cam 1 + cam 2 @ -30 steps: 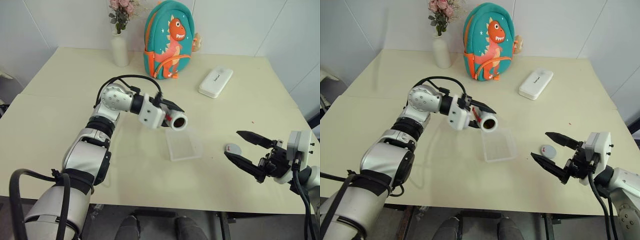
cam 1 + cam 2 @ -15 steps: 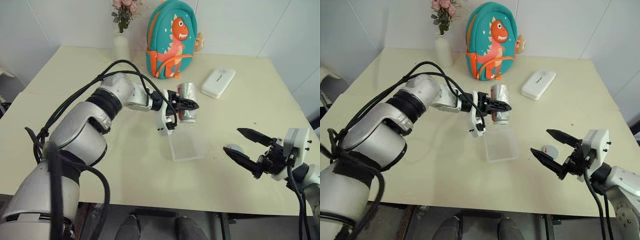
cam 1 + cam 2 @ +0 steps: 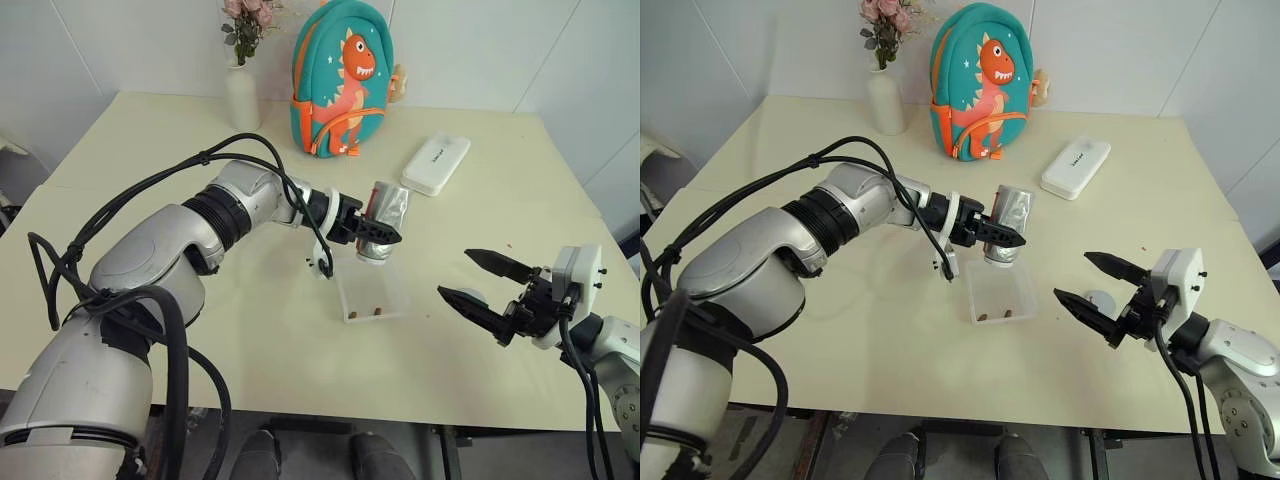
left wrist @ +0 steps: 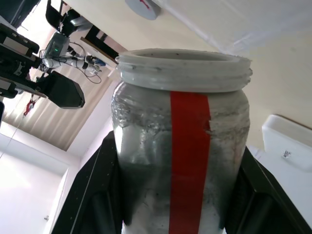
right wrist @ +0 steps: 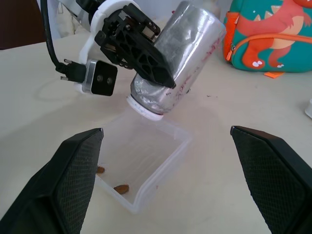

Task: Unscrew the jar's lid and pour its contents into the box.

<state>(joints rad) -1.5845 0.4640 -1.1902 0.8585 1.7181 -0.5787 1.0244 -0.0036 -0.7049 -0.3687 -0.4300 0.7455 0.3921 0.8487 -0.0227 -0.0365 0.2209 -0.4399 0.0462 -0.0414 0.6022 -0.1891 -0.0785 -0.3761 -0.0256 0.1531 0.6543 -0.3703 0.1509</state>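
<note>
Jar tipped mouth-down over the clear box.

I see the left gripper (image 3: 385, 232) clamped on the jar (image 3: 384, 220), its open mouth just above the box (image 3: 372, 293), where a few brown bits (image 5: 122, 188) lie. My right gripper (image 3: 482, 283) hangs with fingers wide apart beside the box; the lid (image 3: 1098, 297) rests on the table (image 3: 120, 200) behind it.

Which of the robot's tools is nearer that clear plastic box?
The left tool, holding the tipped jar right above the box. The open right tool hovers off to its side.
</note>
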